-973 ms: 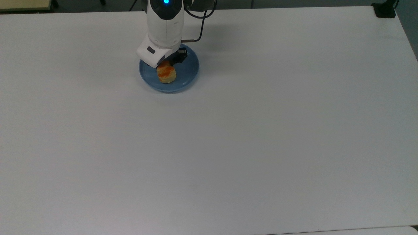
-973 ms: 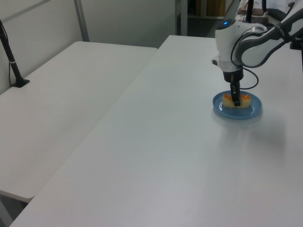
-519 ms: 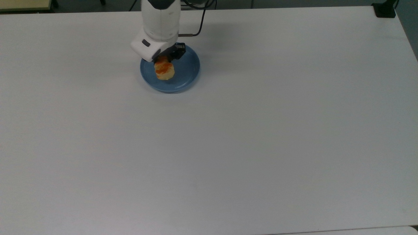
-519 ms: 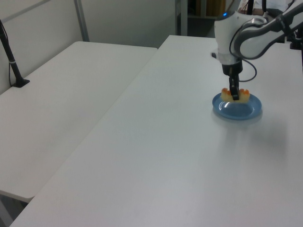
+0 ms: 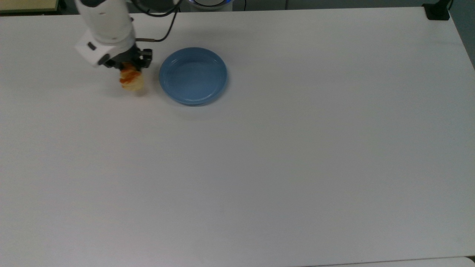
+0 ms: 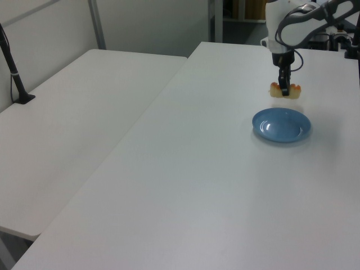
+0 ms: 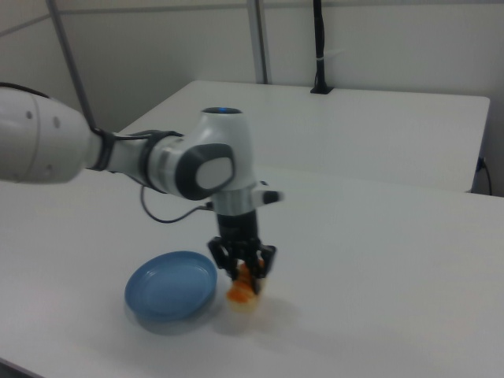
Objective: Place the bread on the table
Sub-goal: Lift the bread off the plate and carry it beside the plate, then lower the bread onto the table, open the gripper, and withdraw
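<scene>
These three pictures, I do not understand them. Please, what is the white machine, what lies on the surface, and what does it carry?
The white machine is a robot arm. Its tool, a two-finger clamp at the end, is shut on the bread, a small tan loaf with an orange top. The top view looks down on the table; the left view and the right view look across it from the sides. A blue plate lies on the table with nothing in it. In the top view the bread is to the plate's left, over bare table. In the left view it seems to hang a little above the surface.

Bright even light, soft faint shadows, slight blur overall
</scene>
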Robot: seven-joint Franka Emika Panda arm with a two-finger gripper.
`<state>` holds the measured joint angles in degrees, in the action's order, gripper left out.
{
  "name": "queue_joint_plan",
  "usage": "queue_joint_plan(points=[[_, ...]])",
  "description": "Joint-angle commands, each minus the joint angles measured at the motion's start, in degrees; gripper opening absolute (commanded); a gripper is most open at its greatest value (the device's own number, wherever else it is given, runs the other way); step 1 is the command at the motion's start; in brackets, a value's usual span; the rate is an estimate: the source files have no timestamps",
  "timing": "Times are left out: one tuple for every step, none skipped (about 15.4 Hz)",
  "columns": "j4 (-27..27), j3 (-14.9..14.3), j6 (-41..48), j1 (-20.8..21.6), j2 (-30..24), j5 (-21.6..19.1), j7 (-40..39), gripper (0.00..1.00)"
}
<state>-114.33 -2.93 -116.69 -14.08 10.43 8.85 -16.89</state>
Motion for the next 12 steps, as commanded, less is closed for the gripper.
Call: queue_joint_plan(points=[[9.5,0.1,0.2,-3.8,8.3,-0.7,-2.5,0.49],[10.7,0.0,0.2,-4.1,9.5,-0.4,-2.5,0.53],[11.2,0.0,0.1,-5.0,10.2,-0.1,-2.5,0.54],[11.7,0.0,0.0,-5.5,10.6,-0.1,-2.5,0.68],[11.7,0.1,-0.6,-5.8,10.8,0.0,-2.5,0.83],[11.8,0.0,-0.6,-6.0,10.8,0.0,-2.5,0.93],[11.8,0.0,-0.5,-6.0,10.7,0.0,-2.4,1.00],[11.8,0.0,0.0,-5.7,10.5,0.0,-2.2,1.00],[11.8,0.0,0.3,-5.4,9.9,0.0,-1.8,1.00],[12.0,0.5,1.2,-4.9,8.6,-0.1,-1.6,1.00],[14.1,0.9,4.5,-3.0,6.7,-0.7,-0.1,1.00],[17.9,0.9,9.6,1.6,6.2,-0.8,4.9,1.00]])
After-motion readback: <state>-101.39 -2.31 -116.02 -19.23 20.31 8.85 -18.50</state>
